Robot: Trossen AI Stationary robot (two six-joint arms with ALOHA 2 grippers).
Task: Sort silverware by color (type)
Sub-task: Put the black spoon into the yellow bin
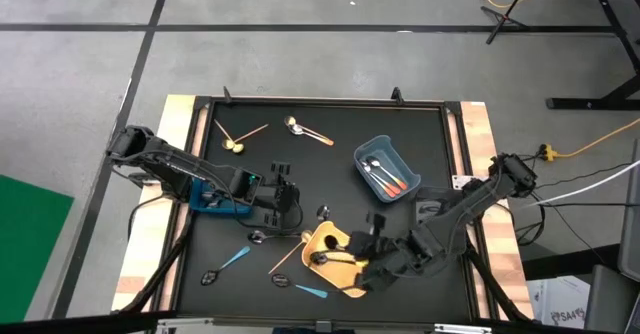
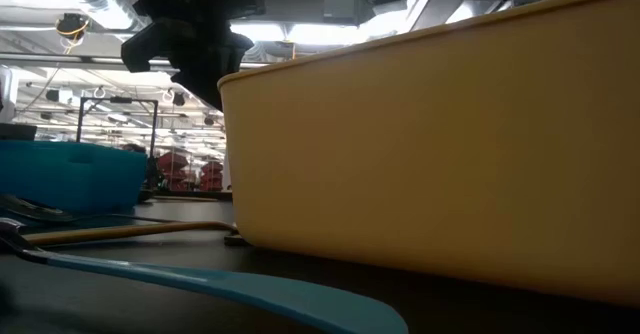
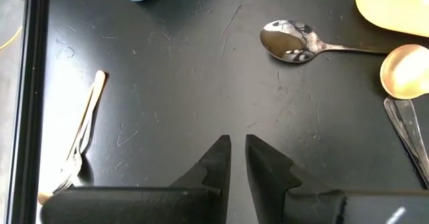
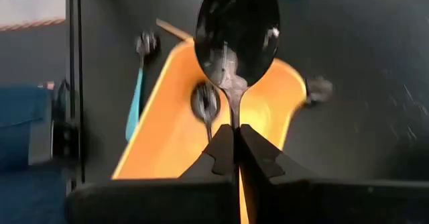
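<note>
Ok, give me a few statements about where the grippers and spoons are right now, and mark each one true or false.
1. The right gripper is shut on a black spoon above the yellow bin. True.
2. The light blue bin is empty. False: it holds spoons with orange handles.
3. The left gripper holds a silver spoon. False: nothing sits between its fingers; a silver spoon lies on the mat ahead of it.
4. A spoon with a light blue handle lies on the black mat, outside any bin. True.
5. The yellow bin sits at the mat's far edge. False: it sits near the front edge.
</note>
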